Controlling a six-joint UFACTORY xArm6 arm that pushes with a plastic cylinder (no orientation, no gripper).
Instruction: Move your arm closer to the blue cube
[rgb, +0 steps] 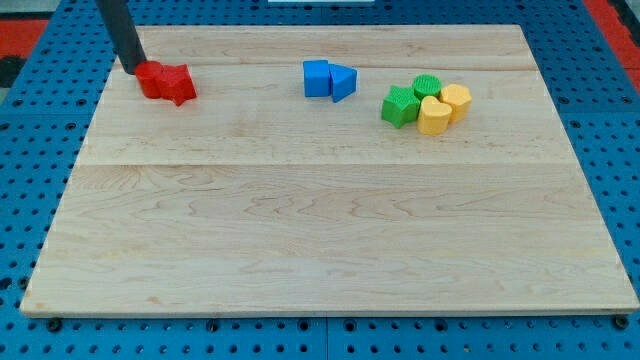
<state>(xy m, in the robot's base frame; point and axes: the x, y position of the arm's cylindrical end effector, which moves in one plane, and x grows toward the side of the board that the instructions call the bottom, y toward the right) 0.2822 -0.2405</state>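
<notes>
The blue cube (317, 78) sits on the wooden board (330, 250) near the view's top, a little left of centre, touching a blue triangular block (344, 82) on its right. My tip (131, 71) is at the view's top left, touching the left side of a red block (153, 80) that adjoins a red star-shaped block (180, 84). The tip is far to the left of the blue cube, with the red blocks between them.
At the view's upper right lies a cluster: a green star-like block (400, 106), a green round block (427, 87), a yellow heart-like block (434, 116) and a yellow block (457, 101). A blue pegboard (620, 150) surrounds the board.
</notes>
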